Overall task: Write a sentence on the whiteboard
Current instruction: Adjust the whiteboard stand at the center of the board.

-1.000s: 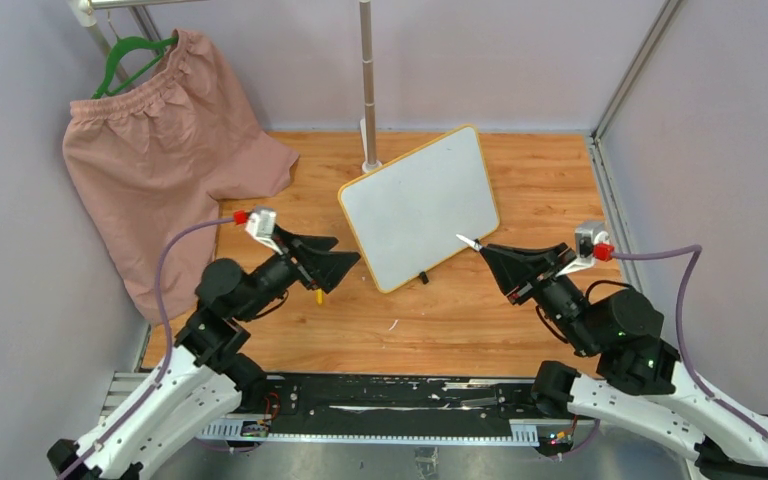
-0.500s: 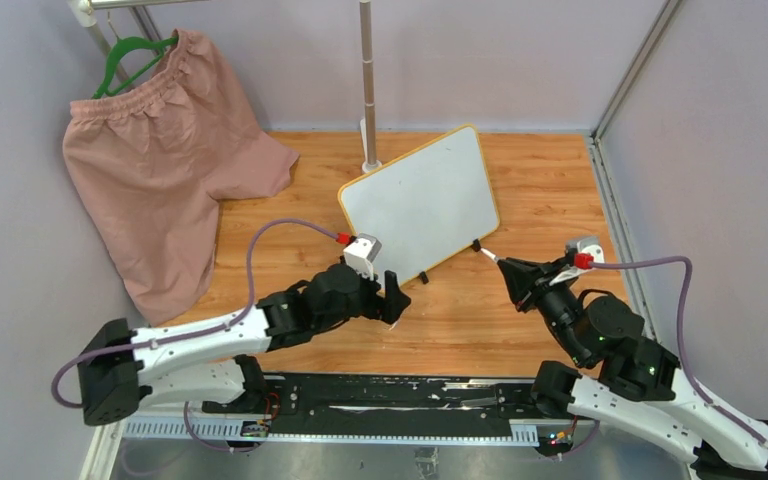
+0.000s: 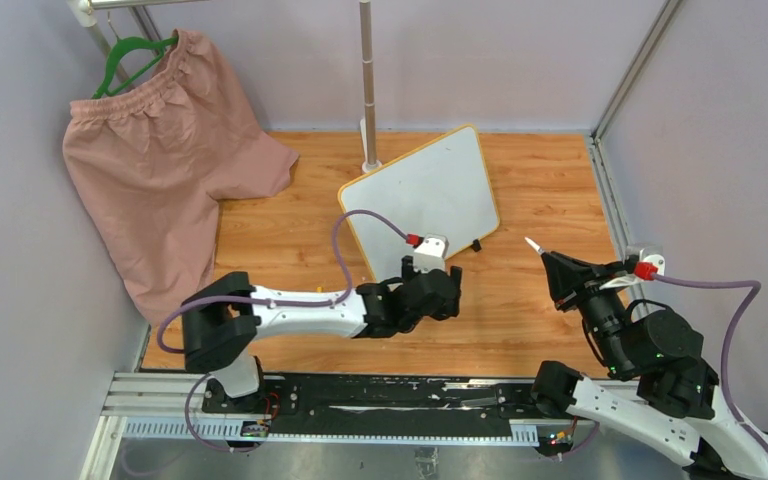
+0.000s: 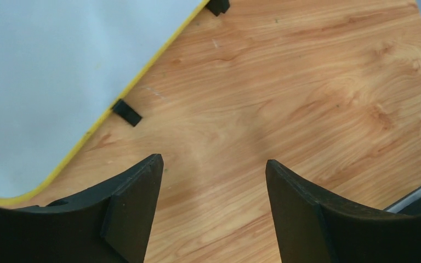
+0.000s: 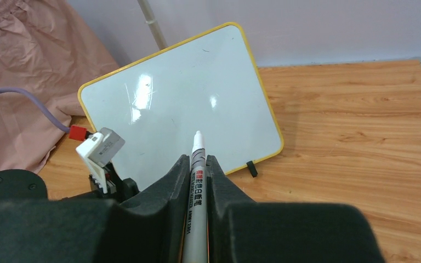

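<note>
The left pincer (image 4: pixel 214 164) has swung in, open, beside the board's (image 5: pixel 164 104) near edge. The right pincer (image 5: pixel 198 160), clamping the marker (image 5: pixel 197 143), has backed off. The board sits blank on the counter (image 3: pixel 540 190), so I judge the writing hasn't started.

top external: you look down from above and behind the arm bases (image 3: pixel 558 384), toward the back wall (image 3: pixel 480 60); far, whole table (image 3: pixel 500 320) in frame.
left wrist: you look steeply down past the left gripper (image 4: pixel 212 164); close on the table and the whiteboard (image 4: pixel 44 71) corner.
right wrist: low, facing forward along the marker (image 5: pixel 196 181); mid range.
shared: all three catch the whiteboard's near edge and a clip foot (image 4: pixel 126 112).
</note>
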Controlling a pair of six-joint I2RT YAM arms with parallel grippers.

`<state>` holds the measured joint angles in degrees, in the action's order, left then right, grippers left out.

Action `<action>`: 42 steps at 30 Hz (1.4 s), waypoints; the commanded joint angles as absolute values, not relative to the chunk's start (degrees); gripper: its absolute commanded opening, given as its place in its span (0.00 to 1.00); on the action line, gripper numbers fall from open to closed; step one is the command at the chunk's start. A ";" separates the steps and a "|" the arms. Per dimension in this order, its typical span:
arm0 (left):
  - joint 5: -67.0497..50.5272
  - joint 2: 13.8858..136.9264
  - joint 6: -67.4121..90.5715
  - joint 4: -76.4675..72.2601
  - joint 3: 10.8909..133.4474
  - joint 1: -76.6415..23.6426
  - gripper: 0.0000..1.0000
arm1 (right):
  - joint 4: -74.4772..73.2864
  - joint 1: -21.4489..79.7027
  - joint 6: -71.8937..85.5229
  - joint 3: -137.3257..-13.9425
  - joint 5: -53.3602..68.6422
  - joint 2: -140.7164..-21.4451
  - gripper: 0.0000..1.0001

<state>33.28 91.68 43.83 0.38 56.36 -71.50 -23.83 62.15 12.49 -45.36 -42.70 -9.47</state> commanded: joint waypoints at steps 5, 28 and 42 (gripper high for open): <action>34.25 105.24 43.96 4.46 68.35 -72.25 0.63 | -25.16 62.84 8.50 -48.58 -44.47 -7.50 0.00; 41.83 115.61 38.21 6.10 72.39 -69.96 0.48 | -25.24 62.83 11.12 -46.76 -42.24 -8.36 0.00; 42.91 112.91 41.57 5.80 66.34 -67.46 0.52 | -24.35 62.84 11.56 -45.52 -41.95 -8.63 0.00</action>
